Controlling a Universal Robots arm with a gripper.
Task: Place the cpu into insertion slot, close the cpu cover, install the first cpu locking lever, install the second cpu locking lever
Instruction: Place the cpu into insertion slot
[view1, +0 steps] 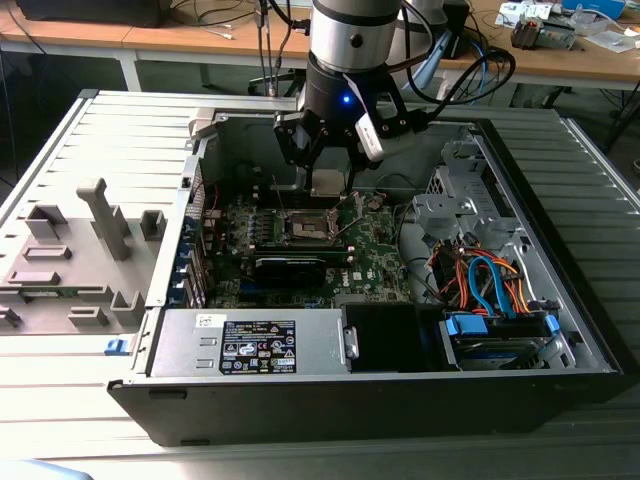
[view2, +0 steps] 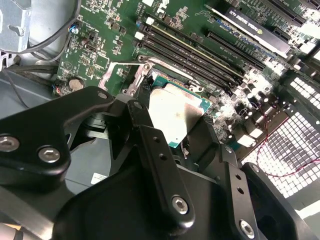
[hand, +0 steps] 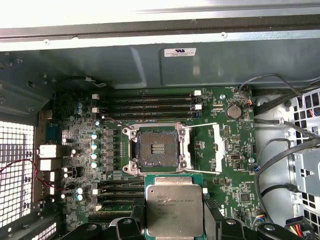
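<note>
My gripper is shut on the cpu, a flat square chip with a silvery metal top, gripped by its edges between the black fingers. The chip hangs above the green board, a little to one side of the insertion slot. That slot lies open, its dark centre bare inside a silvery rim. Beside the slot stands a silvery strip that looks like the cpu cover swung open. Thin lever rods stick out from the socket's corners.
The green motherboard lies in an open computer case. Black memory slots run along two opposite sides of the socket. A graphics card, a power supply and bundled cables fill the case. A grey fixture block sits at the exterior view's left.
</note>
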